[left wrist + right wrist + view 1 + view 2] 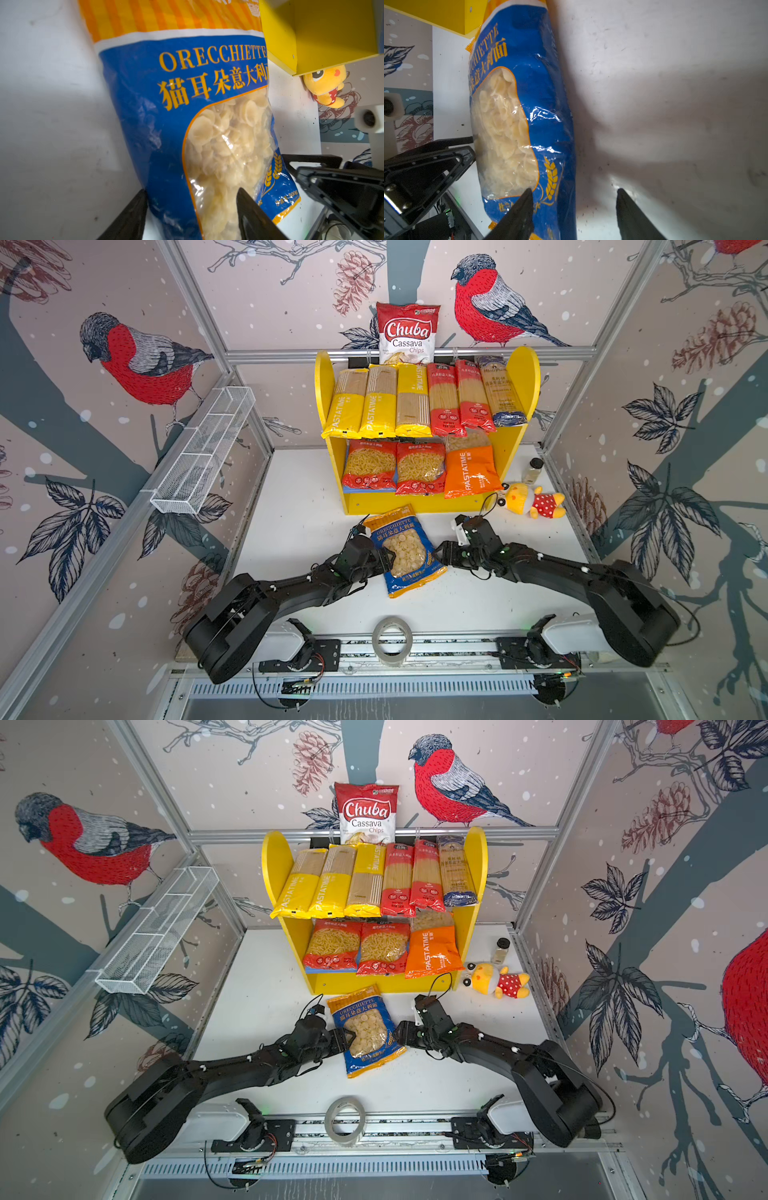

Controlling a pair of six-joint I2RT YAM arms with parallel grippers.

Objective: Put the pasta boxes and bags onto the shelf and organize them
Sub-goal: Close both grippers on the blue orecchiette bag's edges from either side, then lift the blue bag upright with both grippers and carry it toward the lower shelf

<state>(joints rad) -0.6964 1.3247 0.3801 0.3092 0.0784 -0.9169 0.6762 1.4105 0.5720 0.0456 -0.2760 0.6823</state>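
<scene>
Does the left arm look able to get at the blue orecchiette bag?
Probably yes: the left gripper straddles an edge of the orecchiette bag, nothing between; the right gripper, open, sits at the opposite edge.

Bare white bench (291,489) lies open left of the blue-and-orange plastic orecchiette bag (405,549), out to the white wire-mesh basket (203,448). The bag (straddled at one flank by the left hand (387,561), the spread right hand (439,556) at the other) blocks the front of the yellow two-tier shelf (525,377). Long plastic spaghetti packs (413,400) fill its upper tier; three short-pasta bags (419,467) line the lower. A yellow plush toy (536,502) and small dark-capped jar (533,470) crowd the bench right of the shelf.
</scene>
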